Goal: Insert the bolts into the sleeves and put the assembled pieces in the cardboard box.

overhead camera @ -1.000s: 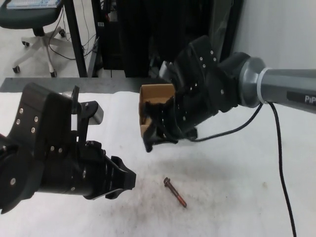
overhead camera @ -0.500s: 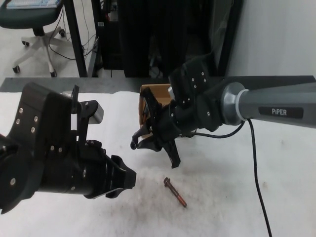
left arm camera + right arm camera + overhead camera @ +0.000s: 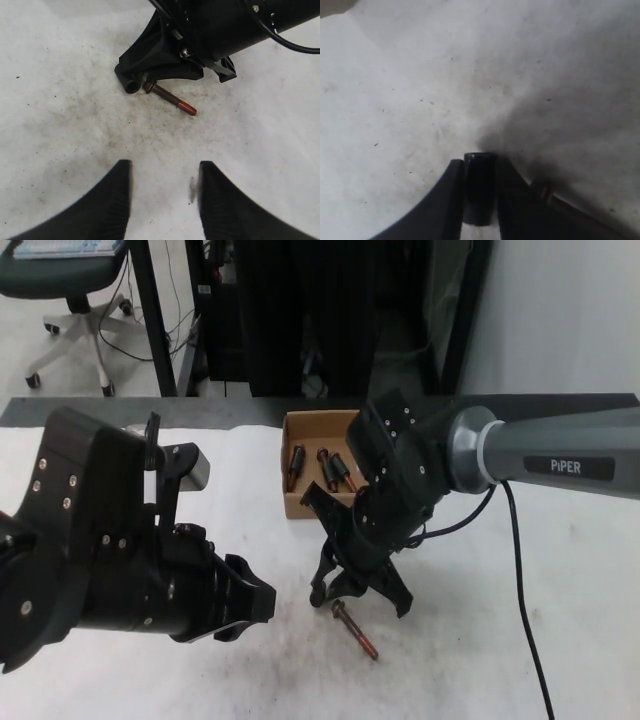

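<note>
A copper-coloured bolt (image 3: pixel 355 630) (image 3: pixel 170 99) lies on the white bench cover. My right gripper (image 3: pixel 352 592) (image 3: pixel 479 164) hangs low just beside the bolt's head, shut on a short black sleeve (image 3: pixel 480 192) (image 3: pixel 132 86). The sleeve's open end sits right next to the bolt head; whether they touch I cannot tell. My left gripper (image 3: pixel 162 197) (image 3: pixel 243 607) is open with nothing between its fingers, a short way off from the bolt. The cardboard box (image 3: pixel 292 502) stands behind the right gripper and holds three assembled pieces (image 3: pixel 325 468).
A cable (image 3: pixel 525 590) trails from the right arm across the bench's right side. The bench's back edge runs behind the box, with an office chair (image 3: pixel 75 300) and dark stands on the floor beyond. The cover around the bolt is stained.
The right arm has come away from over the box and dropped down toward me to the bolt, uncovering the pieces inside the box. The left arm and the bolt have not moved.
</note>
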Action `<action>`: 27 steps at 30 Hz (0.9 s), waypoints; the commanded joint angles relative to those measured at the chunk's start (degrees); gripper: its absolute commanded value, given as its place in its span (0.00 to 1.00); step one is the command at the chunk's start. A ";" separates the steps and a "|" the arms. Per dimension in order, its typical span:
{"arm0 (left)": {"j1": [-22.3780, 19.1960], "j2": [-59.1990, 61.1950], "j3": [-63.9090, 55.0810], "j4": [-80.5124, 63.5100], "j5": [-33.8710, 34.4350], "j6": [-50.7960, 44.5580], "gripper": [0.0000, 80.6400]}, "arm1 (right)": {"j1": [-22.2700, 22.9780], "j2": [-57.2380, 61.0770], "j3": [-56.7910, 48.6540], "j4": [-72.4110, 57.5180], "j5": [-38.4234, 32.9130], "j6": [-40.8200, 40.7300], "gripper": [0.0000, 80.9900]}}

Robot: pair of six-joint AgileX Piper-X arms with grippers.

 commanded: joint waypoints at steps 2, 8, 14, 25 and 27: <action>-0.16 -0.24 -0.44 -0.71 -0.50 0.44 0.49 | -0.12 -0.78 -0.48 -0.37 1.47 0.26 0.01; -0.16 -0.24 -0.44 -0.71 -0.50 0.44 0.49 | -0.12 -0.78 -0.48 -4.66 0.96 0.26 0.17; -0.16 -0.24 -0.44 -0.71 -0.50 0.44 0.49 | -0.12 -0.66 -0.48 -10.33 -3.38 2.85 0.52; -0.16 -0.24 -0.44 -0.46 -0.01 0.44 0.49 | -1.45 -4.14 -0.48 -18.49 -23.45 -12.59 0.42; -0.16 -0.24 -0.44 -0.46 -0.01 0.44 0.49 | -1.65 -6.97 -0.48 -13.98 -22.82 -22.00 0.37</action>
